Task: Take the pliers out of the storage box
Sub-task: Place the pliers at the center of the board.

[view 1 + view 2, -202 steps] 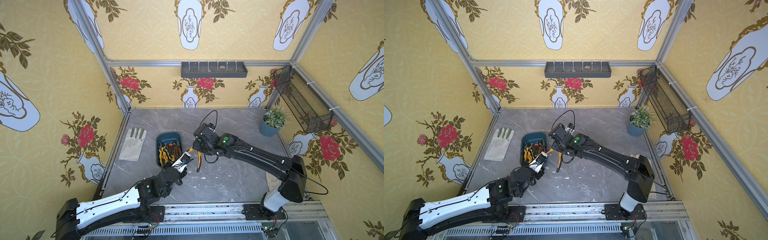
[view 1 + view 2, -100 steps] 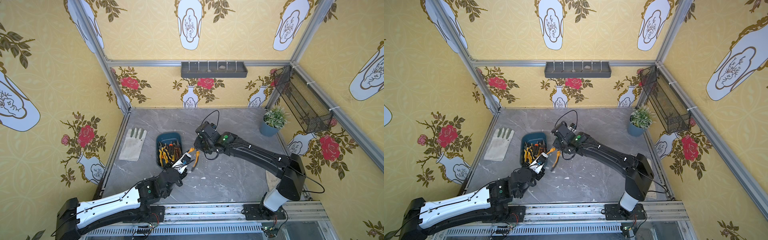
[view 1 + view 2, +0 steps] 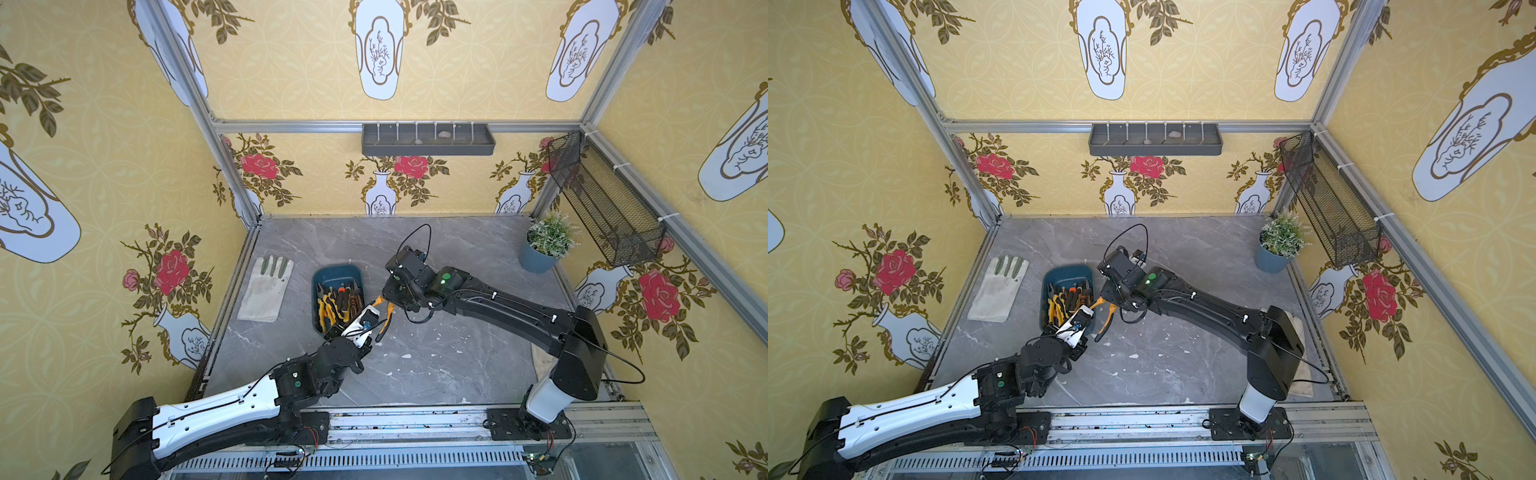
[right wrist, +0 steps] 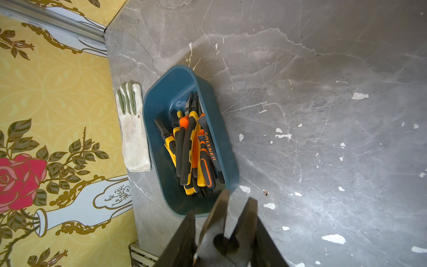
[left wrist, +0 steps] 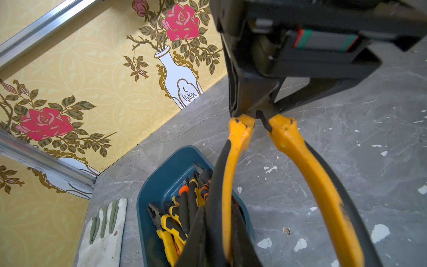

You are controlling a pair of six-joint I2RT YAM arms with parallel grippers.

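Grey marble-look counter [image 3: 457, 374], boxed in by yellow rose-pattern walls. Black right arm [image 3: 507, 307] reaches in from the near right corner and white-and-black left arm [image 3: 216, 415] from the near left corner; they meet left of the counter's middle. Black wire mesh basket [image 3: 602, 203] hangs on the right wall, long grey wall tray [image 3: 428, 139] on the back wall. White work glove with green fingers [image 3: 266, 291] lies flat along the counter's left edge. Dark teal rounded plastic storage box [image 3: 336, 274] sits left of the counter's middle, near the glove but not touching it. Round blue plant pot [image 3: 536, 259] with small leafy plant stands in the far right corner. A pile of pliers [image 4: 191, 150] with yellow, orange and black handles lies lengthwise in the storage box, handles bunched at its near end, dark metal heads toward the far end. One yellow-and-black-handled plier, the held plier [image 5: 307, 173], is outside the box, lifted off the counter just beside the box's right wall, handles spread. Right gripper [image 4: 225, 217]: jaws partly closed, one finger on each side of the held plier's dark metal head. Left gripper [image 5: 219, 233]: jaws almost fully closed, pinching one handle of the same plier, other handle free
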